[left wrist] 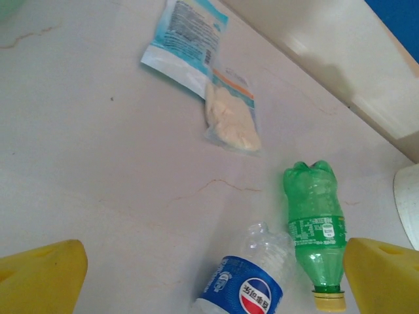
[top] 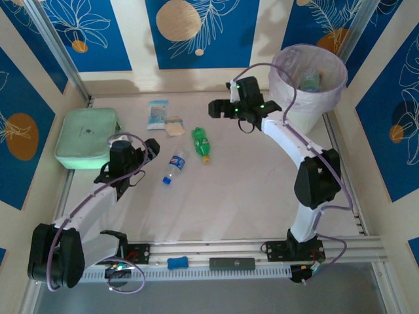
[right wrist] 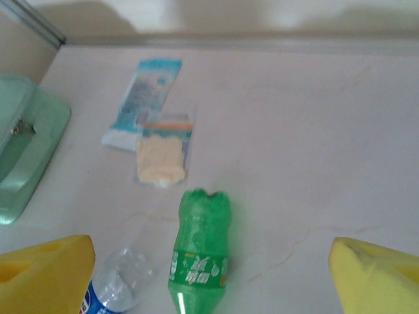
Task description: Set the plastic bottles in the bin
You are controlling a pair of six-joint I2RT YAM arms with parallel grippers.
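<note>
Two plastic bottles lie on the table: a green one with a yellow cap (top: 201,143) (left wrist: 315,229) (right wrist: 200,255) and, beside it, a clear one with a blue label and cap (top: 175,166) (left wrist: 252,278) (right wrist: 114,288). My left gripper (top: 151,148) (left wrist: 213,288) hangs open just left of the clear bottle, nothing between its yellow fingers (left wrist: 39,278). The right gripper (top: 218,108) (right wrist: 209,275) is open and empty, up over the table between the green bottle and the bin (top: 330,98). Inside the bin's pink liner lies another bottle (top: 309,81).
A mint-green zip pouch (top: 86,137) lies at the far left. A blue-white packet (top: 158,112) and a small clear packet of cream stuff (top: 174,126) lie behind the bottles. A blue object (top: 177,263) sits on the front rail. Walls close in the table's sides.
</note>
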